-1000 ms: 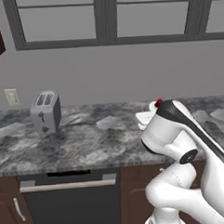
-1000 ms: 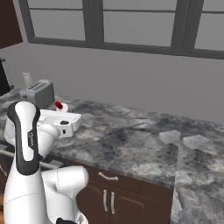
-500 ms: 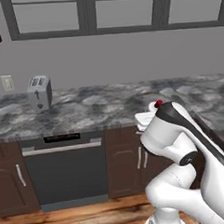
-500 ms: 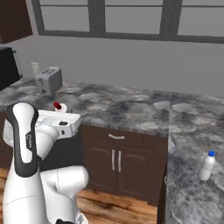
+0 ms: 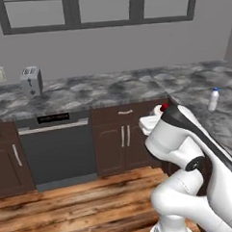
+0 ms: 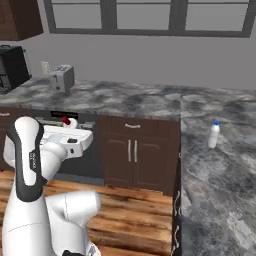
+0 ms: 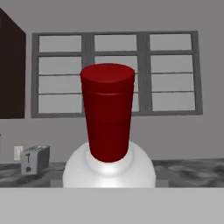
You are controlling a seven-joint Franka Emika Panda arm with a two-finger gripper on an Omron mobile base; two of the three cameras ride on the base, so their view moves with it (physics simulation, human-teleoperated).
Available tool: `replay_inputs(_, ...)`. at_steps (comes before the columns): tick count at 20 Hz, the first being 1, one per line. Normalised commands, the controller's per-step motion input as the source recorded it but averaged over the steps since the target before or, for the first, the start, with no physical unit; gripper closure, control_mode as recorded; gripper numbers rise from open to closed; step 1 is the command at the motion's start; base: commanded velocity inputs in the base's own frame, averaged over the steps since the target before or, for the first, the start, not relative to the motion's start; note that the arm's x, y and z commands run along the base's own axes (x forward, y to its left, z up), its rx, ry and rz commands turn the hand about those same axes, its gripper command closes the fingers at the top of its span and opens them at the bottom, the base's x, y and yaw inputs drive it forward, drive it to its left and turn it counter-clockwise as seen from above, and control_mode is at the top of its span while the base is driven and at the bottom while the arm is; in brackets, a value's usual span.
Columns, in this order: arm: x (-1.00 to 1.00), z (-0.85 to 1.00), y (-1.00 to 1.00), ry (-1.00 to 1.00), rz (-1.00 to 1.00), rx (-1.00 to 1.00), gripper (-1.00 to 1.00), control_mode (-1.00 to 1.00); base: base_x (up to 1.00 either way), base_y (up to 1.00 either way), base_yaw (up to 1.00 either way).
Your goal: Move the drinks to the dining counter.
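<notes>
Now, sweep left to right. In the left base view you find the toaster (image 5: 31,80) at about ten o'clock, on the worktop (image 5: 102,89) under the windows (image 5: 95,10). Below it sits the dishwasher (image 5: 57,147), with the cabinet doors (image 5: 125,141) beside it at centre. Just right of centre, the red bottle (image 5: 164,107) shows its cap above the arm's wrist. At about three o'clock the blue bottle (image 5: 213,100) stands upright on the dining counter (image 5: 219,122), well apart from the arm.

In the right base view the toaster (image 6: 62,77) is at ten o'clock, the red bottle (image 6: 65,120) at nine, poking up from the claw (image 6: 67,131); the blue bottle (image 6: 214,134) stands at three o'clock on the dining counter (image 6: 220,175).

In the hand view the red bottle (image 7: 108,144) sits dead centre, upright, its cap pointing to twelve and its white shoulder low in the picture. The claw is clamped on this bottle, carried above the wood floor (image 5: 79,202).
</notes>
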Motion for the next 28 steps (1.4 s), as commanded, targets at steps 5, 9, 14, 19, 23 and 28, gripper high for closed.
replay_inputs(5,0.00,0.00,0.00,0.00,0.00,0.00,1.00,1.00,-0.98,-0.83,-0.08)
replay_inputs(9,0.00,0.00,0.00,0.00,0.00,0.00,1.00,1.00,-0.81,-1.00,-0.06)
replay_inputs(14,0.00,0.00,0.00,0.00,0.00,0.00,1.00,1.00,-1.00,-0.93,-0.05)
replay_inputs(19,0.00,0.00,0.00,0.00,0.00,0.00,1.00,1.00,-1.00,0.10,-0.01)
replay_inputs(23,0.00,0.00,0.00,0.00,0.00,0.00,1.00,1.00,-1.00,1.00,0.00)
replay_inputs(28,0.00,0.00,0.00,0.00,0.00,0.00,1.00,1.00,-1.00,0.84,0.00)
